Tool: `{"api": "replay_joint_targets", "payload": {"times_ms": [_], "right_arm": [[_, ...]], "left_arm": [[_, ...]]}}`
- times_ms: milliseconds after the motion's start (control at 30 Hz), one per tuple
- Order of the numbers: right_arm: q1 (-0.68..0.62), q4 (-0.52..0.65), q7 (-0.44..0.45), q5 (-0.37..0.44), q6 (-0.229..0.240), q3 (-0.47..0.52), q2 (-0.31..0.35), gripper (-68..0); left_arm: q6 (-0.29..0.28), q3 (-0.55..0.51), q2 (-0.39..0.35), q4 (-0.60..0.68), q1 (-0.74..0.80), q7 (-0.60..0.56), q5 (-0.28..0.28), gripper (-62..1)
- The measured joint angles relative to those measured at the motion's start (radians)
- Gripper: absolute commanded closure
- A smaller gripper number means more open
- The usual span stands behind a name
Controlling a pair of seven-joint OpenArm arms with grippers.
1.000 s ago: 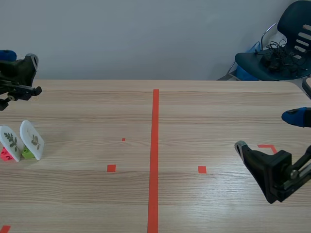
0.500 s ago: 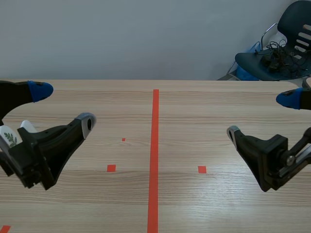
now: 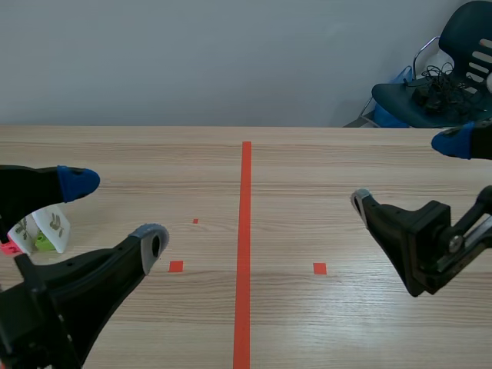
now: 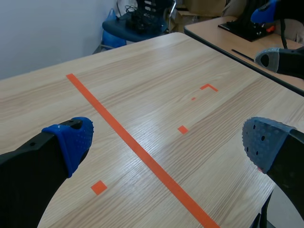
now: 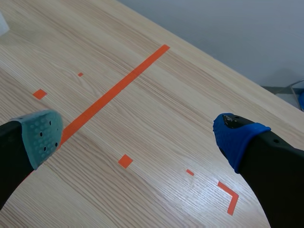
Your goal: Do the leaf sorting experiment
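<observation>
Showing the left gripper (image 3: 114, 215) hanging high over the near left part of the wooden table (image 3: 307, 161), fingers spread wide and gripping nothing, one pad blue and the other grey. Showing the right gripper (image 3: 406, 172) likewise gaping above the table's right part, also holding nothing. Locating the two leaf cards (image 3: 52, 221) near the table's left edge, well apart from the right gripper: standing upright side by side, white, each bearing a small leaf picture, one on a green stand (image 3: 44, 244) and one on a pink stand (image 3: 8, 247). Partly hiding the cards behind the left gripper's blue-tipped finger in the scene view. Marking the orange-red centre line (image 3: 245, 231) as running away from the robot between the two grippers. Placing a dark chair (image 3: 430, 96), loaded with a tangle of cables, beyond the table's far right corner.
</observation>
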Motion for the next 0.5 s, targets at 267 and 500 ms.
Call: {"api": "replay_joint_targets", "payload": {"times_ms": [267,500], "right_arm": [[0.0,0.0,-0.017,0.015,0.0,0.0,0.0,-67.9],[0.0,0.0,-0.017,0.015,0.0,0.0,0.0,-67.9]], "left_arm": [[-0.001,0.0,0.0,0.0,-0.002,-0.007,0.008,-62.3],[-0.001,0.0,0.0,0.0,0.001,-0.025,0.008,-62.3]]}}
